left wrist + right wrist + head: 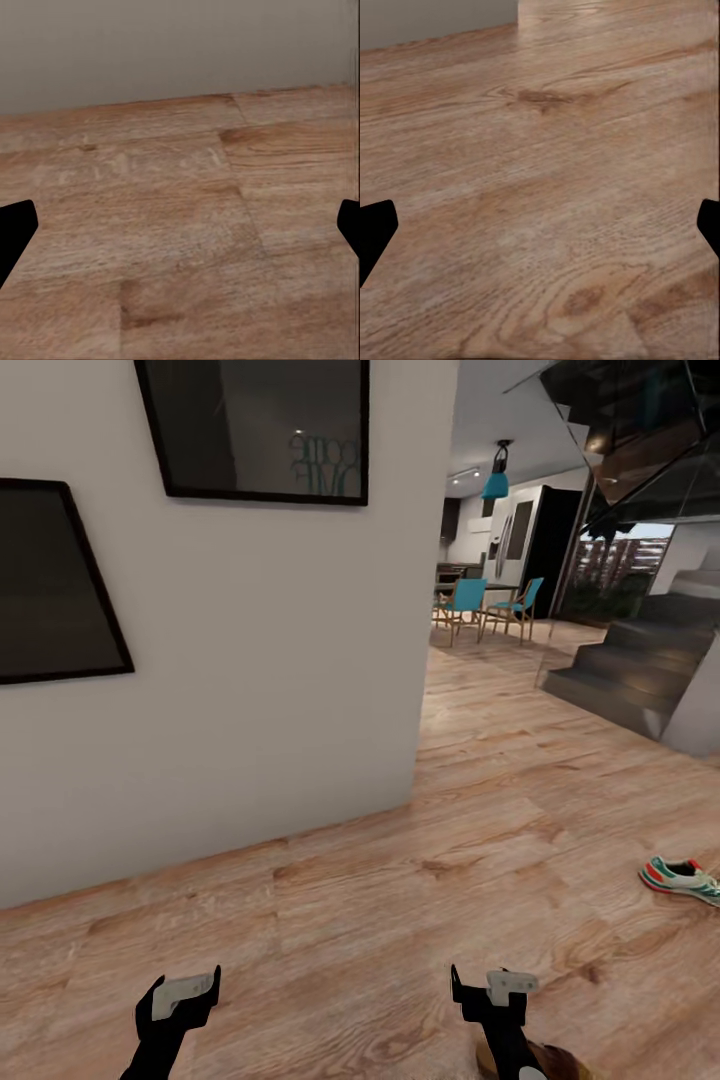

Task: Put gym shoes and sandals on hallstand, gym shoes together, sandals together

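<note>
Wall (250, 660) fills the front, wood floor (400, 880) below | step: turn right and roll toward gym shoe (682, 880), lying on the floor well right, cut off at the frame edge | brown shape under right arm, maybe a sandal (560, 1060), mostly hidden | left gripper (180, 1000), right gripper (492, 992): both spread wide, nothing held

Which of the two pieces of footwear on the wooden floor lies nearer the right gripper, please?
The dark brown leather sandal, right beside the right gripper at the picture's lower edge. The white gym shoe with green stripes lies farther off, toward the stairs.
</note>
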